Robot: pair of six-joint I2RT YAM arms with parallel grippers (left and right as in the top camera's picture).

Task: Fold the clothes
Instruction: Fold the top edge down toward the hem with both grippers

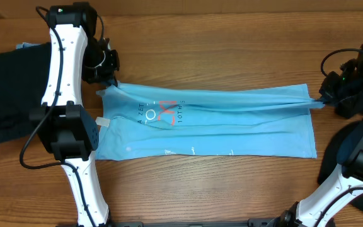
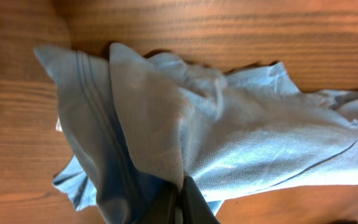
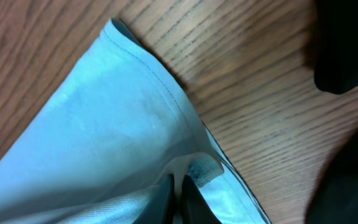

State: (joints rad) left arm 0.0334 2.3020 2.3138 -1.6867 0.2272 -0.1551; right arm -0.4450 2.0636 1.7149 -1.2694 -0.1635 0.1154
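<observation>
Left gripper (image 1: 110, 81), overhead, pinches one far corner of light blue printed cotton T-shirt (image 1: 213, 126); right gripper (image 1: 322, 99) pinches a fold at the right edge. Shirt stretched flat mid-table; black cloth pile (image 1: 8, 94) at left edge. Left wrist: fingertips (image 2: 194, 205) clamped on bunched fabric. Right wrist: fingertips (image 3: 197, 208) clamped on hem.

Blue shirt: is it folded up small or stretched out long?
Stretched out long. The blue shirt lies as a flat strip across the table; the left gripper pinches one far corner, the right gripper a fold at the right edge.

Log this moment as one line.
left gripper: shut on blue shirt | right gripper: shut on blue shirt | blue shirt: stretched between them on table
</observation>
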